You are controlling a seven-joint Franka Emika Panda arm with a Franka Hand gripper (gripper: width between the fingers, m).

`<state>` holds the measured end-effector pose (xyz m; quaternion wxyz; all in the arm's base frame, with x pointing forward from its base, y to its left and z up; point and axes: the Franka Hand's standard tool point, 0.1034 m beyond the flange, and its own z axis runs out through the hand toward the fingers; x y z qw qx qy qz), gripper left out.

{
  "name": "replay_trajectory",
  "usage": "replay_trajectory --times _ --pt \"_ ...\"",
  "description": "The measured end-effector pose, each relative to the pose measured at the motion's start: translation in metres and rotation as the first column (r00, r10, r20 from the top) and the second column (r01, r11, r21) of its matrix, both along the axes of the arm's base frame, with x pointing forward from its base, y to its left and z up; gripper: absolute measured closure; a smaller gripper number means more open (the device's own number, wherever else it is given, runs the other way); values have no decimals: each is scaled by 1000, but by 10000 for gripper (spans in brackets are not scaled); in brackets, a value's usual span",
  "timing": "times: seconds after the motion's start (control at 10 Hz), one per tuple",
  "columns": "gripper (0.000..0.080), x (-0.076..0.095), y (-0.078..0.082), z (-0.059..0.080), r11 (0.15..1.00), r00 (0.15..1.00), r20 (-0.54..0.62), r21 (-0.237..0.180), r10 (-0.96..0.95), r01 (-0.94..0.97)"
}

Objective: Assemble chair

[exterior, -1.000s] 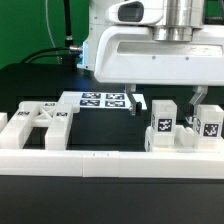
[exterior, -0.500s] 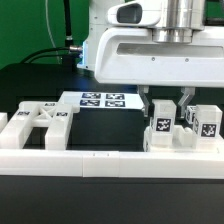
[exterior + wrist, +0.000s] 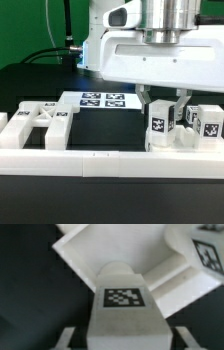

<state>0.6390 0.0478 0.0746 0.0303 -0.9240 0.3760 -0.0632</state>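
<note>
At the exterior view's right, the hand (image 3: 164, 106) pinches the flat sides of a tagged chair block (image 3: 160, 127), seemingly rigid, light and slippery plastic.

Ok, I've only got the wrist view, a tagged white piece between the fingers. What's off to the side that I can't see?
Observer: Toward the exterior view's left, more tagged chair pieces lie grouped against the border rail.
Operator: Anything between them and the gripper?
Observer: The marker board lies flat on the table, farther back.
Operator: And in front of the held piece?
Observer: The same rail runs across, close in front of it.
</note>
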Motion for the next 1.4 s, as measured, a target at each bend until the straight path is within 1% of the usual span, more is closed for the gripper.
replay_trajectory --times 0.1,0.3,0.4,0.6,0.7,0.8,0.9,1.0,1.1,1.2,1.4 --pt "514 0 0 0 995 995 3 13 -101 101" --pt "512 0 -1 0 975 975 1 31 -221 221" --pt "512 0 -1 0 968 968 -1 36 -250 250" --pt "512 1 -2 0 915 916 -8 60 -400 400" --pt "512 0 -1 0 875 877 -13 74 -480 479" --pt "512 0 0 0 788 794 -34 105 -608 607" --pt "512 0 2 -1 678 689 -61 133 -722 723" --pt "512 1 6 -2 569 584 -80 154 -807 808" --pt "512 2 5 -2 484 502 -100 160 -859 860" --pt "512 2 4 -2 458 477 -111 162 -872 874" --pt "511 2 5 -2 526 543 -98 159 -834 836"
